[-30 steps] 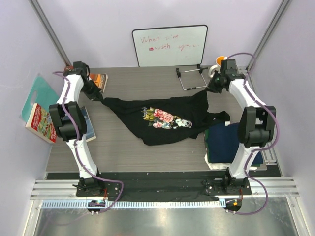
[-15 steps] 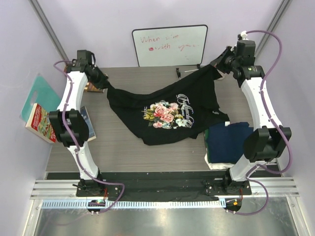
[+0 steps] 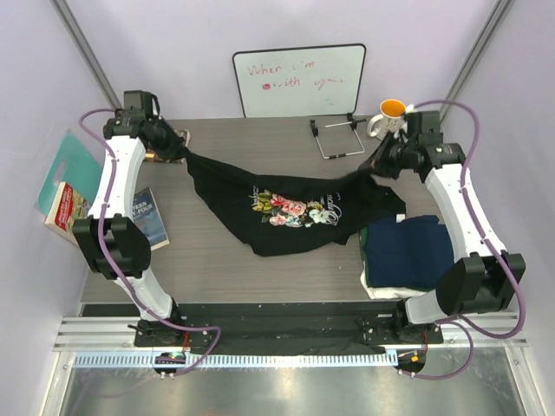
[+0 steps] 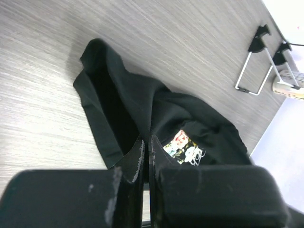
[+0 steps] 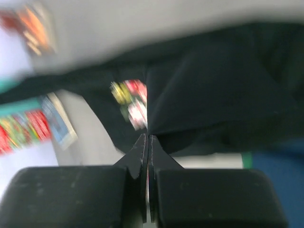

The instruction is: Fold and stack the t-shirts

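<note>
The left claw (image 3: 176, 153) was clamped on one corner of the black shirt (image 3: 269, 234), in front of the whiteboard (image 3: 299, 80) and off its left end. In the left wrist view the claw (image 4: 146, 140) had its fingers pressed together with black cloth pinched between them, and the shirt (image 4: 142, 104) trailed away over the table (image 4: 42, 57). The right claw (image 3: 378, 163) gripped the opposite corner, in front of the whiteboard's right end. The right wrist view was blurred, yet that claw (image 5: 147, 138) showed its fingers together at the edge of the dark cloth (image 5: 213, 95).

The shirt hung stretched between the two claws, its upper edge raised in a sagging line. Its lower part lay on the table (image 3: 217, 269), nearer the arm bases than the whiteboard. The floral print (image 3: 293, 208) faced up, partly creased, with white script beside it.

A folded navy shirt (image 3: 403, 251) lay on a white one (image 3: 375, 289), nearer than the whiteboard's right end, and the black shirt's sleeve reached its far edge. A mug (image 3: 390, 115) stood just right of the whiteboard, and a wire stand (image 3: 338, 139) stood in front of it. A blue book (image 3: 149, 217) and a red one (image 3: 59, 206) lay well left of the whiteboard.
</note>
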